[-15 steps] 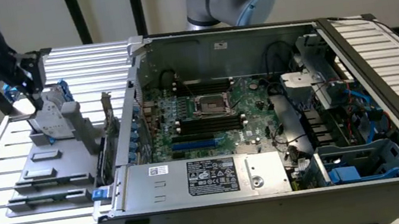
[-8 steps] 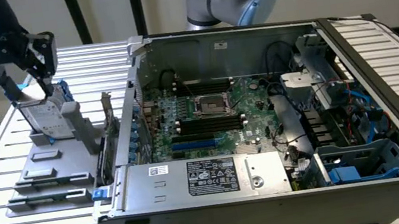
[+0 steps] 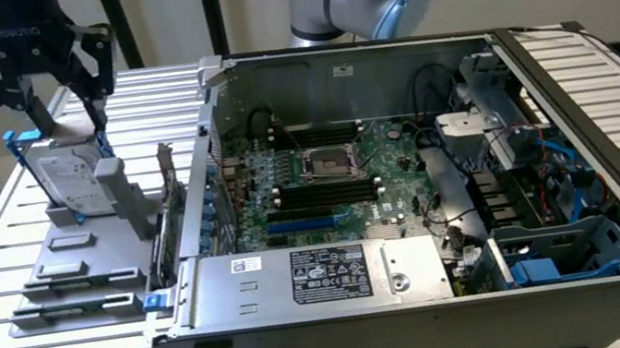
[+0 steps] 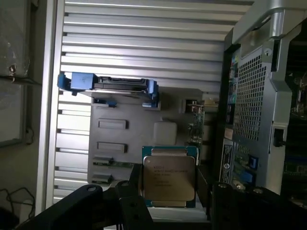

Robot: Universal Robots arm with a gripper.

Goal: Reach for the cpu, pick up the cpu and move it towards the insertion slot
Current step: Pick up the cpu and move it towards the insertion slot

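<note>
The cpu (image 4: 169, 178) is held clamped between the fingers of the gripper (image 4: 171, 199), above the tray (image 4: 139, 139). The slot (image 3: 327, 164) is seen well apart, inside the case (image 3: 432, 313).

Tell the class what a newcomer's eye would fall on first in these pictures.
The open computer case dominates the exterior view, with the insertion slot shining at its middle. At that view's upper left, the gripper hangs above the hard drive. In the wrist view the cpu sits clamped between the dark fingers.
</note>
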